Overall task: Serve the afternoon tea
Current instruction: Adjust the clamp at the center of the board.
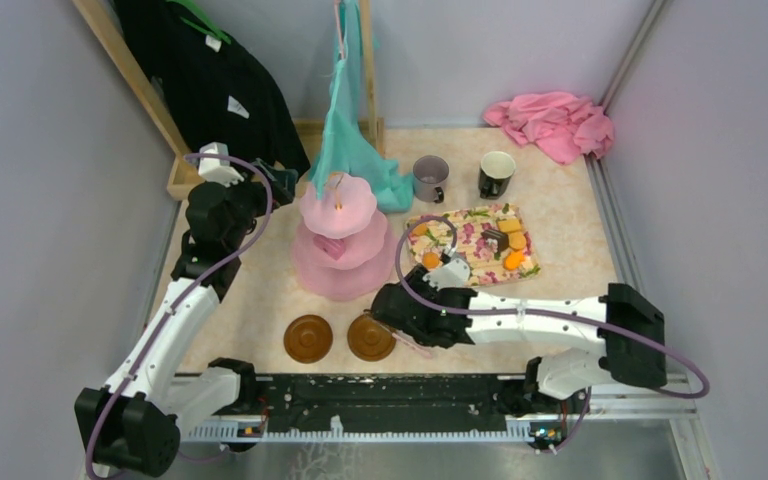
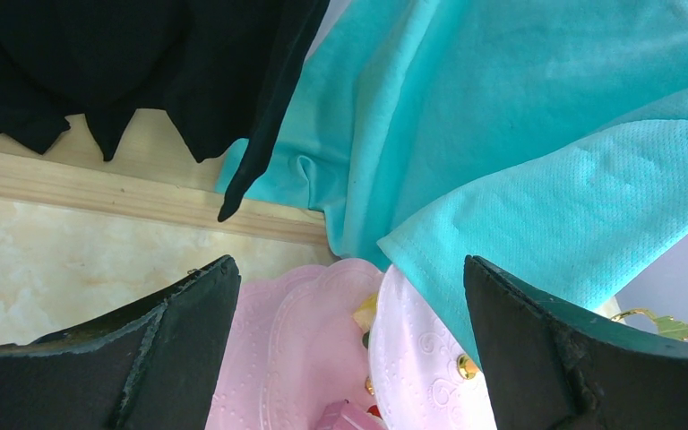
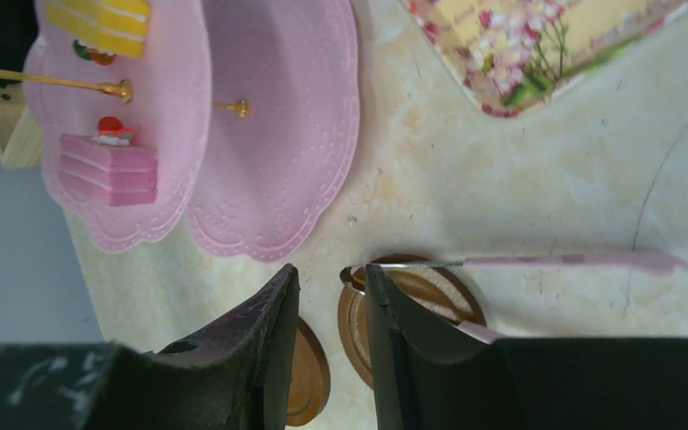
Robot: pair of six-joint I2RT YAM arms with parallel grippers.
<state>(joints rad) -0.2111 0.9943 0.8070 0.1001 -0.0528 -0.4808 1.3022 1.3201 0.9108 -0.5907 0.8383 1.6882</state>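
Note:
The pink three-tier stand (image 1: 338, 240) stands left of centre, with a pink cake (image 3: 107, 168) and a yellow cake (image 3: 98, 22) on one tier. Orange, yellow and brown cakes lie on the floral tray (image 1: 475, 270). Two brown discs (image 1: 308, 338) (image 1: 371, 337) sit near the front edge. Behind the tray are the grey mug (image 1: 430, 177) and the black mug (image 1: 496, 173). My left gripper (image 2: 349, 269) is wide open to the left of the stand's top. My right gripper (image 3: 330, 273) is raised near the right disc, its jaws narrowly apart with nothing between them.
A pink-handled metal utensil (image 3: 573, 261) lies with its tip on the right disc (image 3: 412, 296). Teal fabric (image 1: 355, 150) hangs down against the stand's top tier. A pink cloth (image 1: 552, 125) is bunched at the back right corner. Black clothes hang on a wooden rack (image 1: 175, 175) at the back left.

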